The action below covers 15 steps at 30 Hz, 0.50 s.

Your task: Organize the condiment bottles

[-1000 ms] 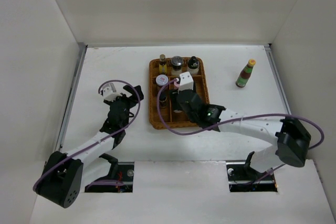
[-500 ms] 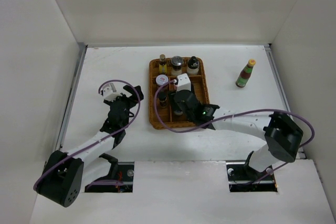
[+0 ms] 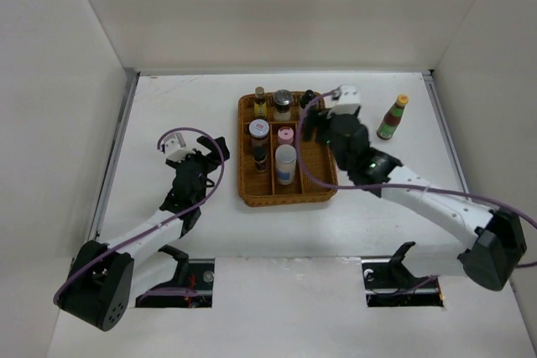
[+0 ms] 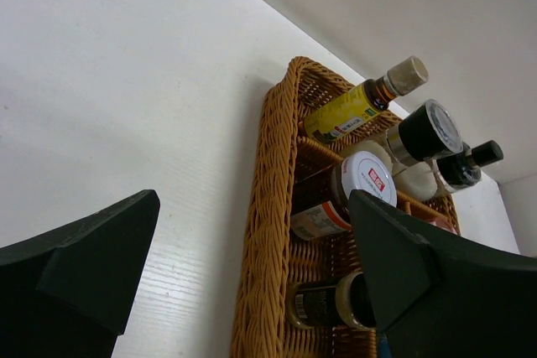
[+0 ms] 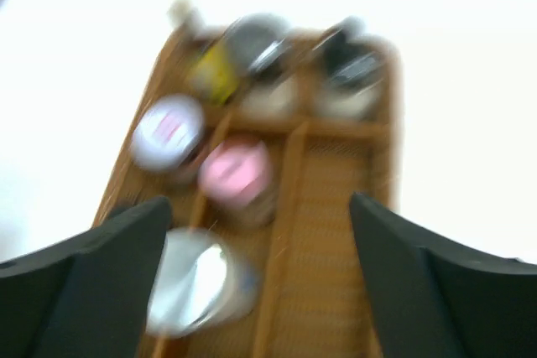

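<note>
Left of the tray, the left gripper (image 3: 214,155) sits low over the table (image 3: 185,98), jaws spread wide with nothing between them. It faces the tray (image 3: 245,182) but is well apart from it.

Seven bottles stand upright in the tray, caps up:
- Back row: yellow-label bottle (image 3: 260,103), dark-lidded jar (image 3: 282,105), black-capped bottle (image 3: 308,96).
- Left column: white-lidded jar (image 3: 258,129), with a dark bottle (image 3: 260,157) in front of it.
- Middle column: pink-lidded jar (image 3: 286,134), with the silver-lidded shaker (image 3: 286,160) in front of it.

The right gripper (image 3: 317,126) hangs over the tray's right side, just beside the black-capped bottle. Its jaws are wide apart and hold nothing; its wrist view is blurred.

Further right, the sauce bottle (image 3: 392,117) (green label, yellow cap) stands upright on the table, long axis vertical. It is outside the tray and near the right gripper, not touching it.
</note>
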### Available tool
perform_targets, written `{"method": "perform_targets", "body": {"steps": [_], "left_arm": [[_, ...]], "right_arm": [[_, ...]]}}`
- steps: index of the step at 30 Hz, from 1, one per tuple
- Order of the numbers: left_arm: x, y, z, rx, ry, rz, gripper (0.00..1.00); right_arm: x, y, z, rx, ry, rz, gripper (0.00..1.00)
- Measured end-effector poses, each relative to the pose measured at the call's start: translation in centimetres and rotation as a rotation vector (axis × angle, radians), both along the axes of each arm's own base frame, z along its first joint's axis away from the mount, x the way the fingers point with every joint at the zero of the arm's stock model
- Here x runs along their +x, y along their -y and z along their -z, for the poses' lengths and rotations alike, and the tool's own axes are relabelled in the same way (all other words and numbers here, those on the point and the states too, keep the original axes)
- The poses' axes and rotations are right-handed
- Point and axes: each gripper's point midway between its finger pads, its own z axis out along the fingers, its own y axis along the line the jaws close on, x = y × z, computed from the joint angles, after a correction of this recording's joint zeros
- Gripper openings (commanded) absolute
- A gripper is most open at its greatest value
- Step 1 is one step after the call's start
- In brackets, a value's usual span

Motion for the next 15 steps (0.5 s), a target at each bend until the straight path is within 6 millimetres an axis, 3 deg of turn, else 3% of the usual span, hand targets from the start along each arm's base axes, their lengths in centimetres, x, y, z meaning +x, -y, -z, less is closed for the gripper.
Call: {"method": "perform_targets", "body": {"steps": [2, 3, 4, 6, 9, 12, 15], "left_arm": [[0.0, 0.0, 0.0, 0.0, 0.0, 0.0, 1.0], [0.0, 0.0, 0.0, 0.0, 0.001, 0.0, 1.0], [0.0, 0.0, -0.1, -0.001, 0.002, 0.001, 1.0], [0.0, 0.0, -0.3, -0.003, 0.008, 0.001, 1.0], [-0.1, 0.0, -0.5, -0.006, 0.014, 0.001, 1.0], [-0.1, 0.2, -0.5, -0.006, 0.014, 0.006, 1.0], [-0.1, 0.3, -0.5, -0.006, 0.014, 0.01, 1.0]], "right_arm": [[2.1, 4.9, -2.4, 0.031, 0.046, 0.129, 0.49], [3.3, 7.6, -3.3, 0.038, 0.065, 0.205, 0.38], [4.2, 10.1, -3.9, 0.041, 0.078, 0.281, 0.36], [5.8, 15.3, -4.5, 0.033, 0.088, 0.437, 0.42], [7.2, 21.2, -4.1, -0.011, 0.069, 0.613, 0.85], [8.3, 24.5, -2.9, -0.07, 0.023, 0.701, 0.93], [9.3, 26.6, -0.7, -0.11, -0.041, 0.742, 0.93]]}}
